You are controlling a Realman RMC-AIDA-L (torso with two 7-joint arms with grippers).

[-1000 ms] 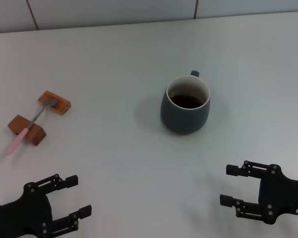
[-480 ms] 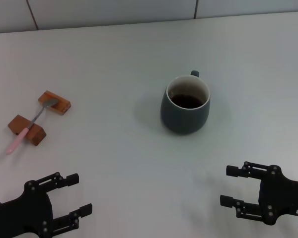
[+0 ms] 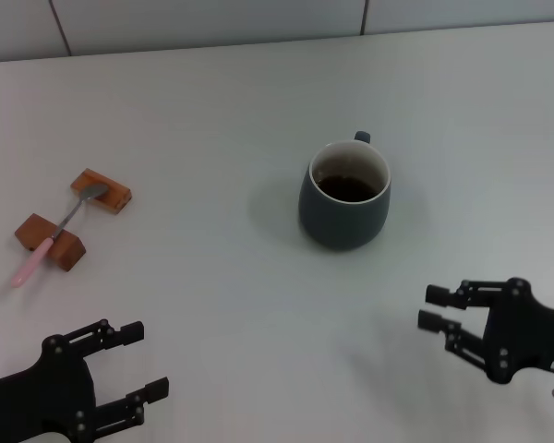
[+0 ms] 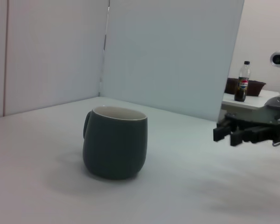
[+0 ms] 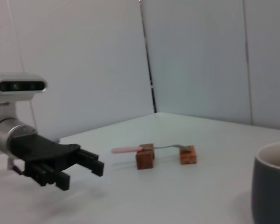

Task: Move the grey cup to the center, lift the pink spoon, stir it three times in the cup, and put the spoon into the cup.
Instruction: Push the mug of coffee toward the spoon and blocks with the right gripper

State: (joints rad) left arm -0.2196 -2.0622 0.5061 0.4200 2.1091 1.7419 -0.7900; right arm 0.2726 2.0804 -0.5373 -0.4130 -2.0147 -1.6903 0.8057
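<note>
The grey cup [image 3: 344,196] stands upright right of the table's middle with dark liquid inside and its handle toward the far side; it also shows in the left wrist view as the cup [image 4: 115,144] and at the edge of the right wrist view as the cup [image 5: 272,186]. The pink spoon [image 3: 48,237] lies at the left across two wooden blocks, its metal bowl on the far block; the right wrist view shows the spoon [image 5: 130,150] as well. My left gripper [image 3: 146,360] hovers open near the front left edge. My right gripper [image 3: 431,307] is closing at the front right, short of the cup, holding nothing.
Two brown wooden blocks, the far block [image 3: 102,190] and the near block [image 3: 52,243], carry the spoon. A tiled wall [image 3: 258,18] runs along the table's far edge. In the left wrist view a bottle [image 4: 242,87] stands on a distant table.
My right gripper has shifted slightly toward the cup and turned, and its fingertips are now closer together. The left gripper, cup and spoon have not moved.
</note>
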